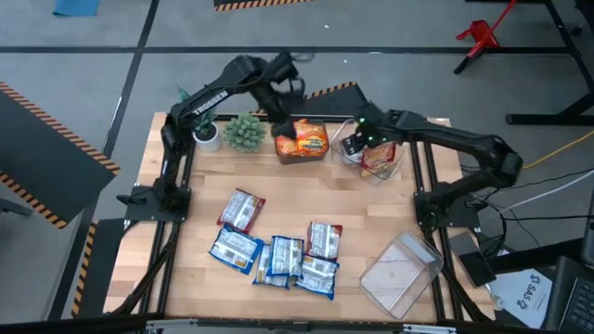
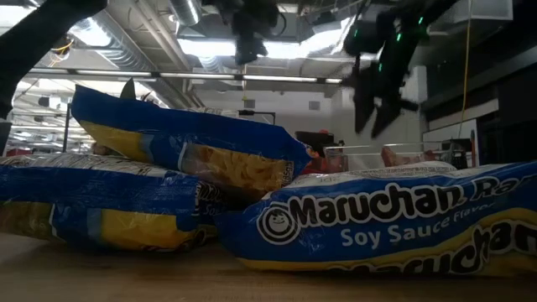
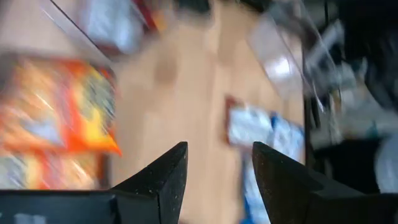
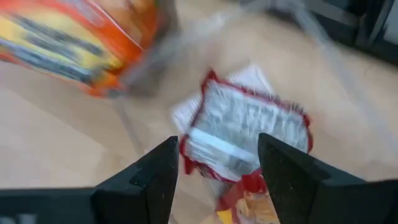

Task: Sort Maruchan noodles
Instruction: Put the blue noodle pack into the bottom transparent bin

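Several blue-and-white Maruchan packets [image 1: 278, 252] lie flat in a loose cluster on the near half of the table and fill the foreground of the low view [image 2: 377, 222]. Orange packets [image 1: 302, 139] sit in a clear bin at the far middle. Red-brown packets [image 4: 245, 130] lie in a second clear bin [image 1: 379, 160] to its right. My left gripper [image 3: 217, 146] hangs open above the far side of the orange packets [image 3: 56, 130], with nothing between its fingers. My right gripper [image 4: 217, 140] hangs open just above the red-brown packets, clear of them.
An empty clear bin [image 1: 401, 274] lies at the near right corner. Two small potted plants [image 1: 246, 132] [image 1: 206, 132] stand at the far left. Bare wood shows between the far bins and the blue packets.
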`<action>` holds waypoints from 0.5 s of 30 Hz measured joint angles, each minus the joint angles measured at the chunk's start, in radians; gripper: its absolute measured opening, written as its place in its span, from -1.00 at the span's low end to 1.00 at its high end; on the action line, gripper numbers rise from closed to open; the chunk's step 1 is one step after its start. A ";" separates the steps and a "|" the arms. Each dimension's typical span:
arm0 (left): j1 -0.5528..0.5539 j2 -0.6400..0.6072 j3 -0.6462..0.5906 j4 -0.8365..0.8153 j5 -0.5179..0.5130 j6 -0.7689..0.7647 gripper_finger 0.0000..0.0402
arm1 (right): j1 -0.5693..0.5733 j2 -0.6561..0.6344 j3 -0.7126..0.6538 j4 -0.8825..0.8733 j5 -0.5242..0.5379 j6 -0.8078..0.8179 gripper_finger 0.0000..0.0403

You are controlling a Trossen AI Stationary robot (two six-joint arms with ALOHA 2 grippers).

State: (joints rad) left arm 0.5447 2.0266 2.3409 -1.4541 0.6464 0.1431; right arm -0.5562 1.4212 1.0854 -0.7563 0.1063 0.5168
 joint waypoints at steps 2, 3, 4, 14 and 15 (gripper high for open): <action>-0.045 -0.016 -0.001 -0.086 0.014 0.029 -0.13 | 0.017 -0.055 0.027 -0.024 -0.014 -0.017 0.03; -0.069 -0.032 -0.002 -0.116 0.026 0.040 -0.13 | 0.030 -0.083 0.035 -0.038 -0.020 -0.027 0.03; -0.091 -0.052 -0.006 -0.124 0.030 0.047 -0.13 | 0.047 -0.112 0.040 -0.047 -0.021 -0.031 0.03; -0.439 -0.335 -0.308 0.059 -0.340 -0.179 -0.13 | 0.246 -0.221 -0.012 -0.080 -0.004 -0.032 0.03; -0.468 -0.371 -0.370 0.115 -0.354 -0.222 -0.13 | 0.264 -0.218 -0.020 -0.069 -0.001 -0.032 0.03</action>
State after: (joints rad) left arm 0.0763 1.6560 1.9712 -1.3392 0.2928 -0.0791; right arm -0.2924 1.2034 1.0652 -0.8256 0.1052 0.4847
